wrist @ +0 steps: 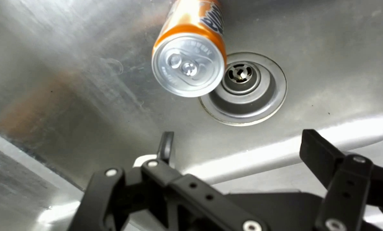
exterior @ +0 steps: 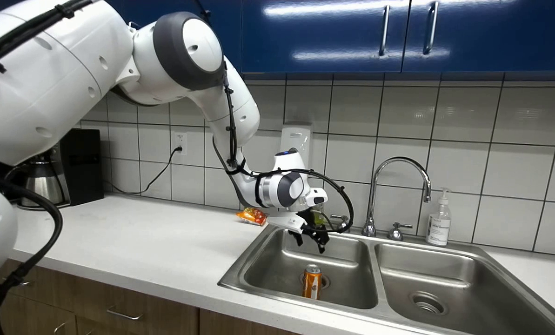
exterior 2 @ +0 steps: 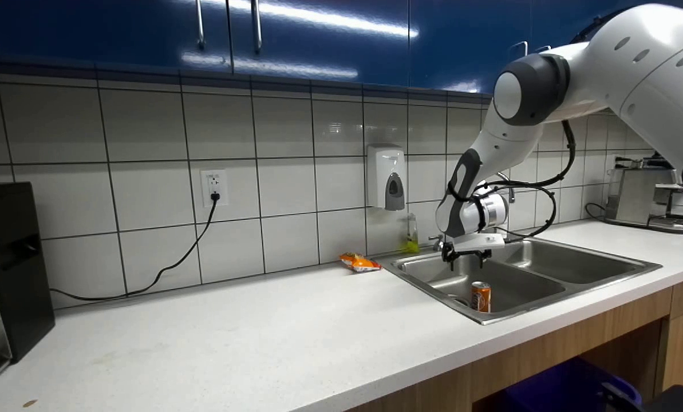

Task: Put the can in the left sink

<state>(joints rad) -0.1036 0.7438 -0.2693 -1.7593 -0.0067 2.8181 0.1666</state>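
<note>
Wrist view: the can (wrist: 191,49) stands below and apart from the wide-spread gripper (wrist: 238,141).

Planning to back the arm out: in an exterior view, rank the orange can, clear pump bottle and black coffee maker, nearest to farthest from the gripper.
From the gripper, in an exterior view:
1. Orange can: below it, standing in the left sink.
2. Clear pump bottle: picture right, behind the right basin.
3. Black coffee maker: picture left, on the counter.
</note>
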